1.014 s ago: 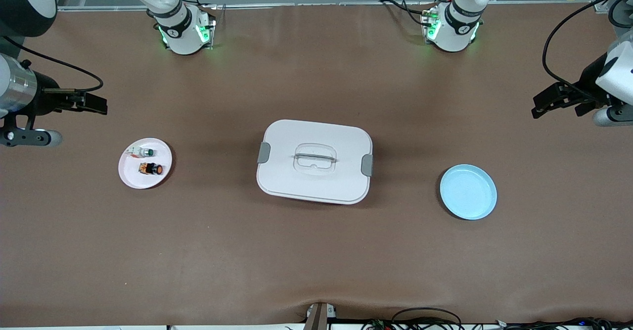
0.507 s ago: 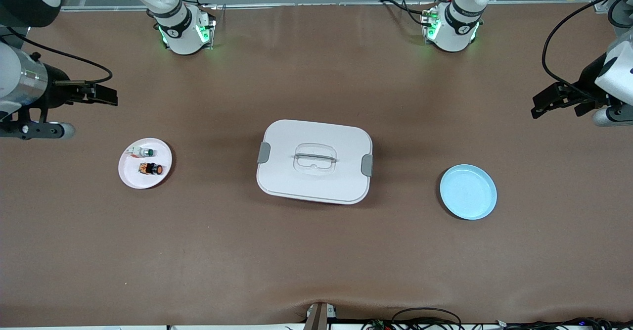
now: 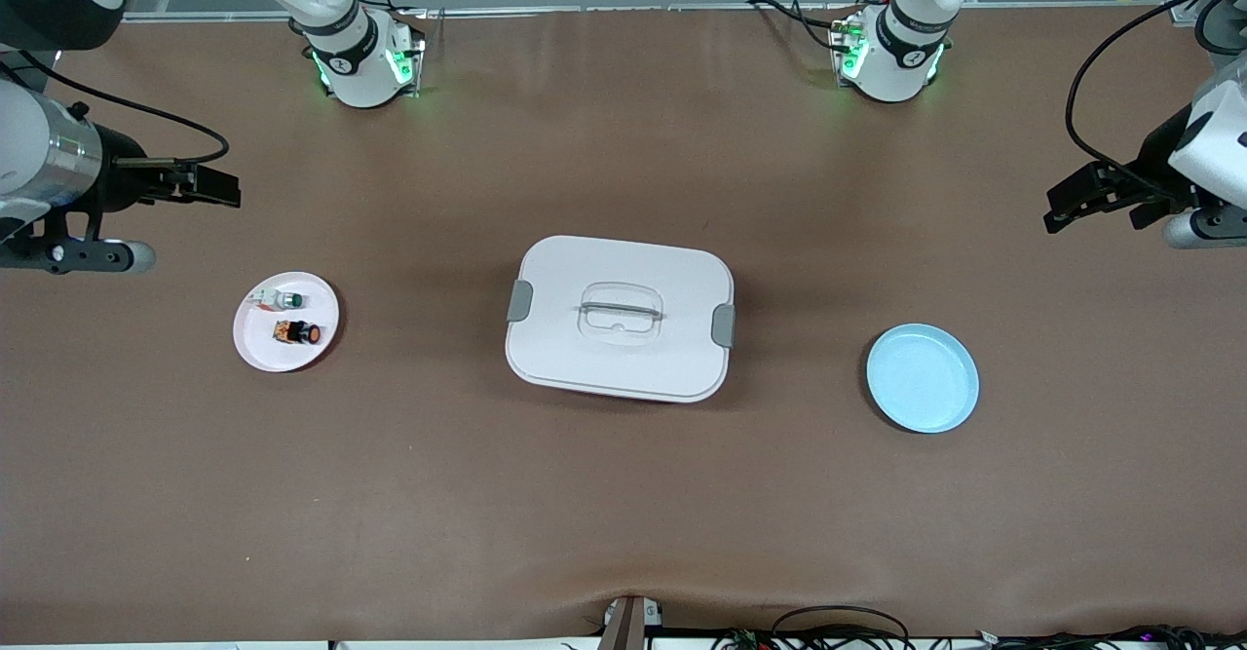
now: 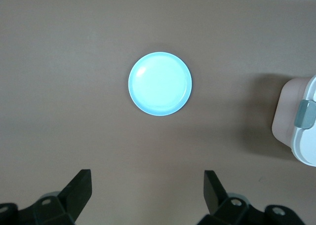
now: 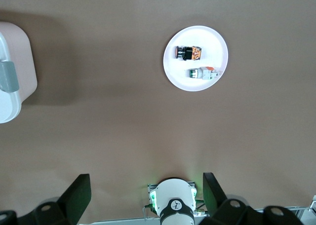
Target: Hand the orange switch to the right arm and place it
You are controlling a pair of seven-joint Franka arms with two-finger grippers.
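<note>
The front camera hangs high above the bench [image 3: 623, 494] and faces both arm bases, with the white lidded box [image 3: 620, 319] at centre. The left wrist camera looks straight down from well up on the blue plate [image 4: 160, 83], the right wrist camera likewise on the white plate [image 5: 196, 58]. Each wrist view shares an edge of that box with the front view.

Even, fairly bright light falls from overhead on the matte brown table [image 3: 623, 494] — no harsh glare anywhere. The white rectangular lidded box [image 3: 620, 317] throws a soft, blurred shadow toward the left arm's end, and the round pale blue plate [image 3: 923, 378] carries a thin dark rim of shadow plus a faint sheen in the left wrist view. Green lamps on the arm bases tint the table nearby. Everything is in sharp focus — only the table's near edge bows slightly.
</note>
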